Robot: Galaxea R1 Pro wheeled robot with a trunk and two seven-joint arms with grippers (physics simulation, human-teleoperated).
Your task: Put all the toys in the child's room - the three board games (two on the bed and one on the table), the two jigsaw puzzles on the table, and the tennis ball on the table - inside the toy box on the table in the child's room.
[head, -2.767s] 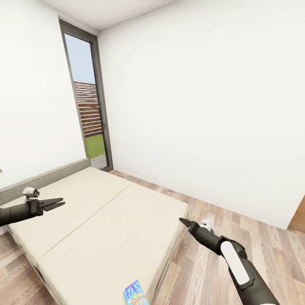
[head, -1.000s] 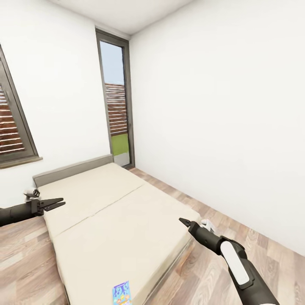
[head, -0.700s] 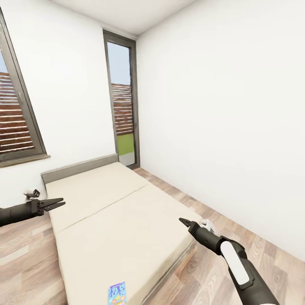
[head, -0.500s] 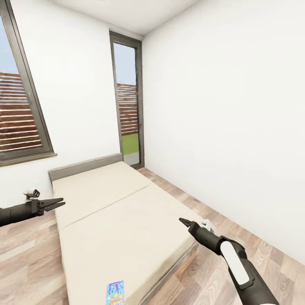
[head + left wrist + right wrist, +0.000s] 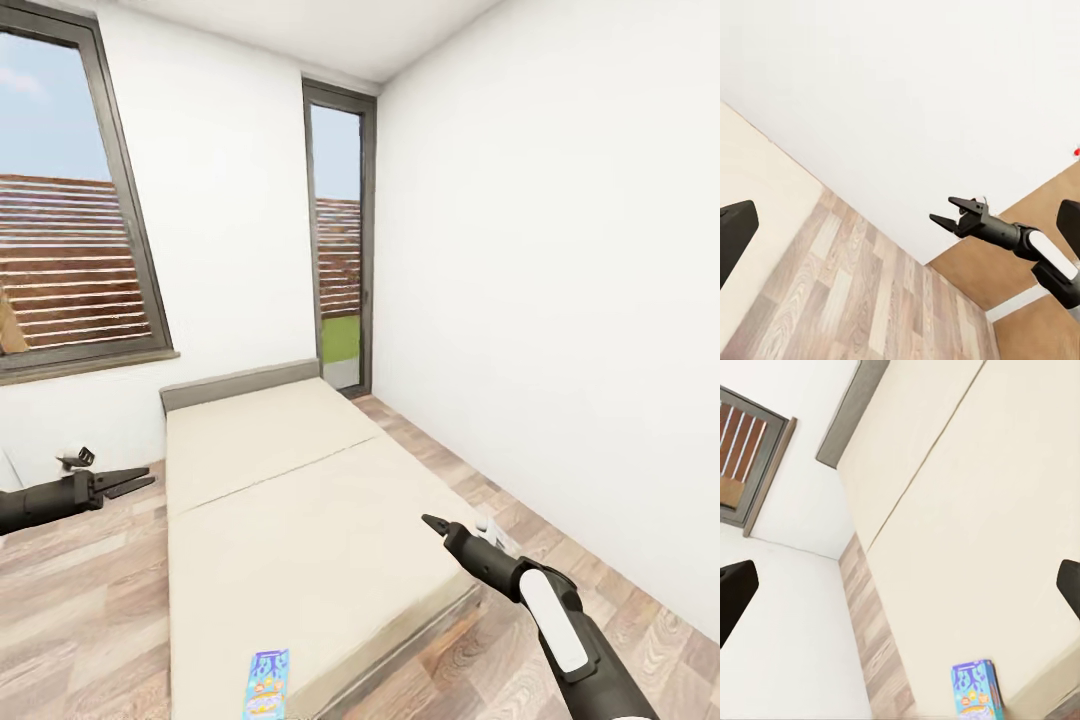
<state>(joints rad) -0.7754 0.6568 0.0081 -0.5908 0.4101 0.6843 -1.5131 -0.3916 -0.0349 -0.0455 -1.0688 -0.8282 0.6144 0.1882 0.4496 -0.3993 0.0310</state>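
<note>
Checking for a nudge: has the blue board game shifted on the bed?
No. The blue board game lies at the same near corner of the bed; the camera swung instead.

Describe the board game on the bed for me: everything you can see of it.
The board game is a small flat blue-cyan box with a colourful printed cover, lettering toward one end and yellow-orange art toward the other. It lies flat, face up, on the bed, close to the foot-end edge of the beige mattress, with its lower end cut off by the head view's frame. The right wrist view shows it too. Only the mattress touches it; neither hand is near.
</note>
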